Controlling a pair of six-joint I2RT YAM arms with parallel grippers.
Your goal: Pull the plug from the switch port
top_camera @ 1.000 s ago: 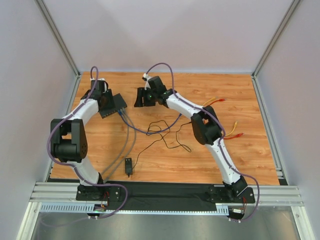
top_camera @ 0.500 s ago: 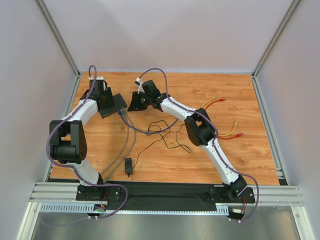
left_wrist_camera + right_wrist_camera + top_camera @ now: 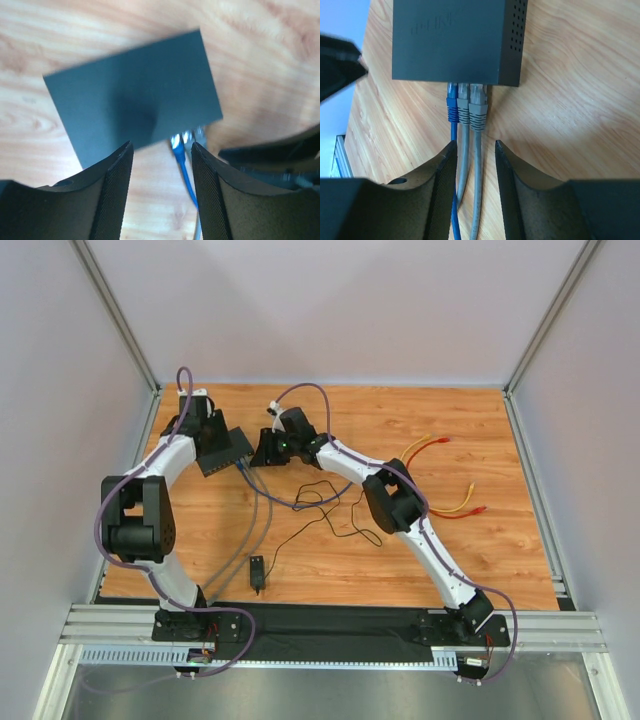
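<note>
Switch place: the switch (image 3: 226, 451) is over the far-left part of the table (image 3: 450, 560), between the two grippers.
Switch long axis: diagonal in the overhead view, running from near-left to far-right.
Switch facing: the port edge points near-right, toward the right gripper (image 3: 475, 147).
Plugs: three plugs (image 3: 463, 111), one blue and two grey, sit side by side in the ports, and their cables (image 3: 250, 515) trail toward the near edge.
Right gripper: jaws narrowly apart, straddling the grey cables just behind the plugs; wood shows beside one cable.
Left gripper (image 3: 160, 150): jaws moderately apart, tips at the switch's edge, nothing pinched.
</note>
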